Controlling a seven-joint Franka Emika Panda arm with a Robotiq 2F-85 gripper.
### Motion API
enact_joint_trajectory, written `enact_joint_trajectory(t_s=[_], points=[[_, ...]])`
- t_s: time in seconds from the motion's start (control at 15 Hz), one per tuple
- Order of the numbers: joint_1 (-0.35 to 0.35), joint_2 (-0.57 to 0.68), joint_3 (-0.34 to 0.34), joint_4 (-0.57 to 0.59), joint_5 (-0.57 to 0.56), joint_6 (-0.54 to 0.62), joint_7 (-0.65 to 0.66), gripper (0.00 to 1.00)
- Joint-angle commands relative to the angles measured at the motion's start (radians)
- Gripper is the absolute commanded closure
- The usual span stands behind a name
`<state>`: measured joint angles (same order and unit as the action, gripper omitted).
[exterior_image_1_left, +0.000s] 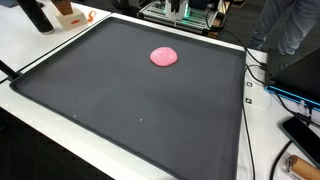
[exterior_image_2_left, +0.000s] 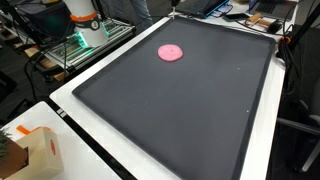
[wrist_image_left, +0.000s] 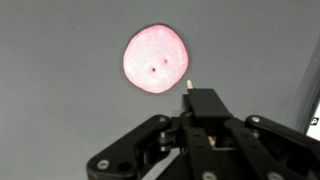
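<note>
Exterior views, left to right. A cardboard carton (exterior_image_2_left: 35, 150) sits on the white table (exterior_image_2_left: 68, 100) at the near left corner; a red mark on it is too small to read. Behind it stands the robot base (exterior_image_2_left: 85, 15), white with an orange band, with green-lit equipment just below it. A large dark mat (exterior_image_1_left: 130, 110) with a raised edge covers most of the table. The pink disc (exterior_image_1_left: 163, 57) lies flat on the mat's far half in both exterior views, roughly midway across, well apart from every edge. Loose cables (exterior_image_1_left: 265, 75) trail along the mat's right side, and workshop clutter fills the background. Wrist view: the pink disc (wrist_image_left: 156, 59) lies upper centre-left, showing two small dark specks; the gripper (wrist_image_left: 203, 110) sits just below and right of it, apart from it. Whether its jaws stand apart or together cannot be told.
</note>
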<state>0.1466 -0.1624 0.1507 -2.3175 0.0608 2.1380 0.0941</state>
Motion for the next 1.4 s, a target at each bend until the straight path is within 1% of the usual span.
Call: enact_joint_trajectory(t_s=[0.0, 0.2, 0.33, 0.6, 0.8, 1.0, 1.33], points=[[-0.007, 0.019, -0.059, 0.023, 0.173, -0.033, -0.150, 0.97], [-0.033, 0.049, -0.129, 0.032, 0.341, -0.067, -0.333, 0.97], [-0.060, 0.074, -0.174, 0.040, 0.439, -0.119, -0.447, 0.97], [-0.128, 0.140, -0.236, 0.051, 0.563, -0.196, -0.616, 0.97], [-0.180, 0.200, -0.258, 0.062, 0.634, -0.219, -0.707, 0.97], [-0.226, 0.253, -0.265, 0.065, 0.697, -0.224, -0.784, 0.97], [-0.279, 0.326, -0.264, 0.060, 0.752, -0.212, -0.864, 0.97]])
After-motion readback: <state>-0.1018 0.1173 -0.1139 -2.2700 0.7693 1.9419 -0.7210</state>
